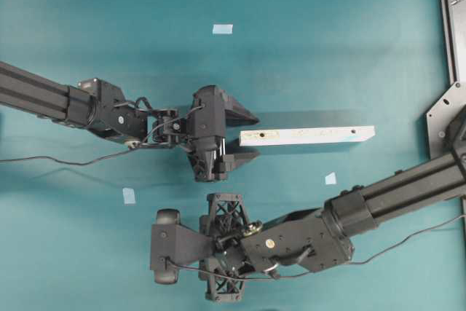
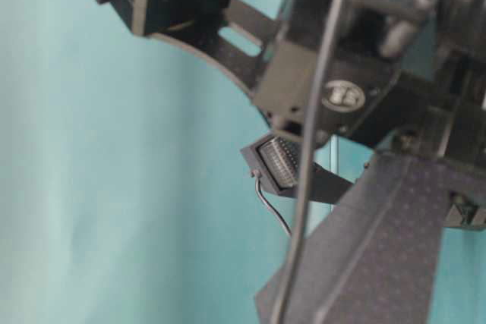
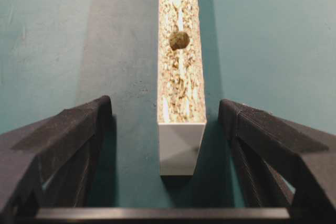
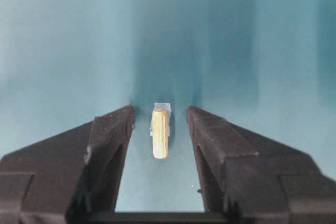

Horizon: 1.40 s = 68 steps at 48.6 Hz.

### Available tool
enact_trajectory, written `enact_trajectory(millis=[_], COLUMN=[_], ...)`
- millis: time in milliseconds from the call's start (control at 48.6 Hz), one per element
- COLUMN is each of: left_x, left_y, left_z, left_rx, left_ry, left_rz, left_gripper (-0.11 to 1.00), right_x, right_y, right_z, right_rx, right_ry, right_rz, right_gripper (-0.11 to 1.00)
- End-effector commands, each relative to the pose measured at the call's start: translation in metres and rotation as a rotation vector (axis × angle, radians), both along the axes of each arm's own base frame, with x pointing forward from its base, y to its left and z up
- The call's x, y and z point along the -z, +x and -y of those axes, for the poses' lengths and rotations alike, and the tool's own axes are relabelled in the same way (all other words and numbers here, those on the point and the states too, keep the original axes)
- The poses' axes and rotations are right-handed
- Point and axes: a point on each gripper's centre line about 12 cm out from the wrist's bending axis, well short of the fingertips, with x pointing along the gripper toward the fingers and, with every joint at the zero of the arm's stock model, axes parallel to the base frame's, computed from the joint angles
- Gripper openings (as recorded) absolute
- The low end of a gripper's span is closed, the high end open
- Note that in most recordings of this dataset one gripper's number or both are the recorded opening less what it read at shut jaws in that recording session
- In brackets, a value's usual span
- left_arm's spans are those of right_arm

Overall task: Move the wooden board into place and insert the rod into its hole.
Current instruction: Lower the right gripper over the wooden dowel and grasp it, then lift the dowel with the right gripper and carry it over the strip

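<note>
Between the left claw's spread fingers sits the near end of the board, and neither finger touches it; there is clear table on both sides. From the wrist view the board runs away toward 12 o'clock, its upper face rough and speckled, with a dark round spot partway along. Overhead, this claw is open at the board's 9 o'clock end, and the strip stretches toward 3 o'clock, a small hole near its far tip.

The right claw is also apart, its fingers flanking the rod without contact. The rod lies flat on the table, pointing toward 12 o'clock, on a pale tape square that peeks out behind it. Overhead, this gripper sits at about 7 o'clock from the board, well apart from it, and hides the rod.

The board looks stiff and light, likely to slide easily on the smooth mat, so a pinch across its narrow width at this near end should steer it, though the long free end may swing. The rod looks light and round, apt to roll or twist; I would grip it across its middle, squarely, so it stays straight for the hole.
</note>
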Motion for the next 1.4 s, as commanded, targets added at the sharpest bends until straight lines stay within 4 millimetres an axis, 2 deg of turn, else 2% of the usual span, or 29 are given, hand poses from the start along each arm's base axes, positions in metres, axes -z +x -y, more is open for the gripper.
enact_trajectory(millis=[0, 123, 844, 905, 1070, 1379], left_x=[-0.0051, -0.0058, -0.0051, -0.0058, -0.0051, -0.0051], left_y=[-0.0011, -0.0010, -0.0011, -0.0010, -0.0011, -0.0011], left_z=[0.0207, 0.0214, 0.0221, 0.0220, 0.0221, 0.0221], left_rx=[0.046, 0.048, 0.049, 0.048, 0.049, 0.049], left_ry=[-0.002, -0.002, -0.002, -0.003, -0.002, -0.002], left_rz=[0.002, 0.003, 0.002, 0.003, 0.002, 0.002], left_gripper=[0.87, 0.87, 0.87, 0.87, 0.87, 0.87], right_x=[-0.0138, -0.0143, -0.0136, -0.0120, -0.0104, -0.0134], right_y=[0.0024, 0.0027, 0.0049, 0.0049, 0.0032, 0.0043], right_z=[-0.0034, -0.0036, -0.0047, -0.0047, -0.0039, -0.0049], right_rx=[-0.005, -0.005, -0.010, -0.010, -0.006, -0.017], right_ry=[0.015, 0.015, 0.023, 0.021, 0.016, 0.016], right_rz=[0.036, 0.037, 0.057, 0.054, 0.037, 0.054], right_gripper=[0.47, 0.43, 0.42, 0.37, 0.10, 0.09])
